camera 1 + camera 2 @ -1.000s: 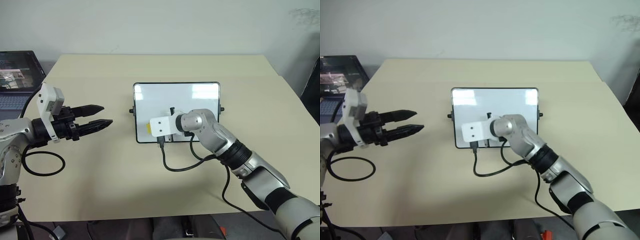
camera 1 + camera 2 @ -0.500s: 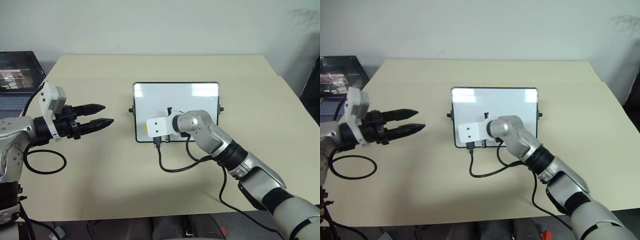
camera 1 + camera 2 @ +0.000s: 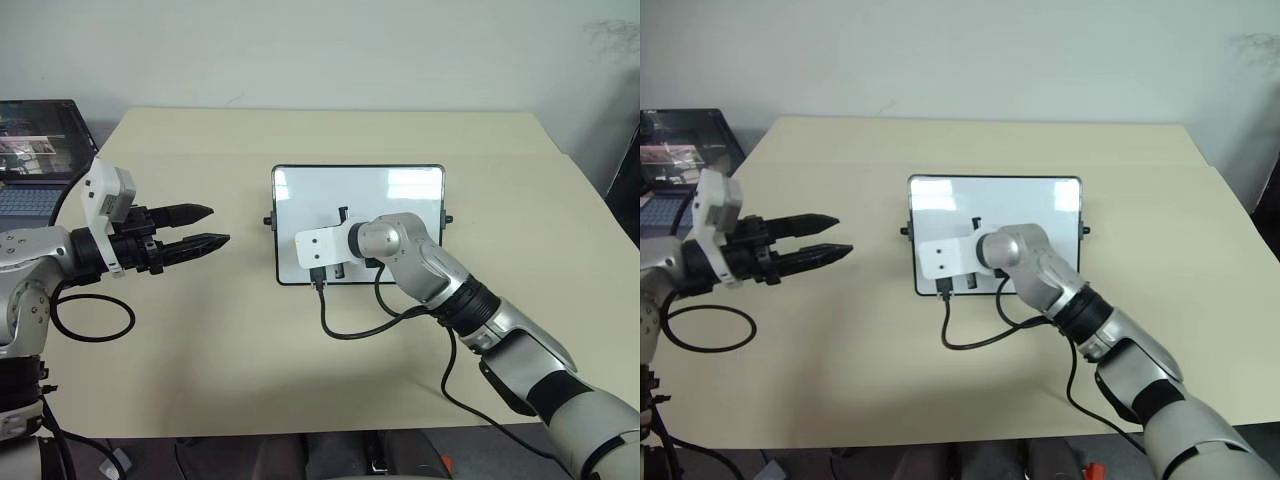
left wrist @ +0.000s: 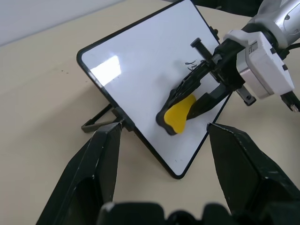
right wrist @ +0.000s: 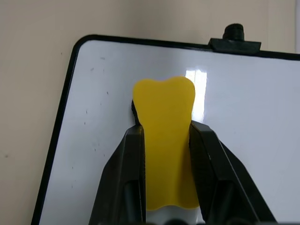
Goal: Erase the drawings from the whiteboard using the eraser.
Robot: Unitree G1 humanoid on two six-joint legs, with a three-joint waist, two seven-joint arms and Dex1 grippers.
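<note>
- Head views: the right wrist and its white camera block cover the near-left part of the whiteboard (image 3: 385, 195); the eraser and the board's near edge under the arm are hidden there.
- Eraser (image 5: 165, 140): yellow block, seen in the wrist views. Right gripper (image 4: 199, 89) is clamped on it, one black finger along each long side. Dark underside faces the board and appears pressed to the white surface; actual contact is hard to confirm.
- Eraser sits toward the board's near-left corner.
- Drawings (image 4: 190, 62): one thin black scribble visible in the left wrist view, just beside the right gripper's upper finger, partly hidden by it. Too small to make out its shape. A few tiny dark specks (image 5: 96, 123) lie on the white surface between the eraser and the frame; cannot tell whether they are marker or dirt.
- Whiteboard stands tilted on a small stand at the middle of the tan table (image 3: 200, 370); black knobs at the left and right edges. Glare patches on its far part.
- Left gripper (image 3: 205, 227): held above the table well to the left of the board, pointing right toward it, fingers parted, nothing between them.
- Laptop (image 3: 35, 150): far left, cut off by the picture edge; screen contents unreadable.
- Black cable (image 3: 350, 325) loops on the table from the right wrist, near side of the board. Another cable loop (image 3: 95, 320) lies under the left arm.
- No containers on the table.
</note>
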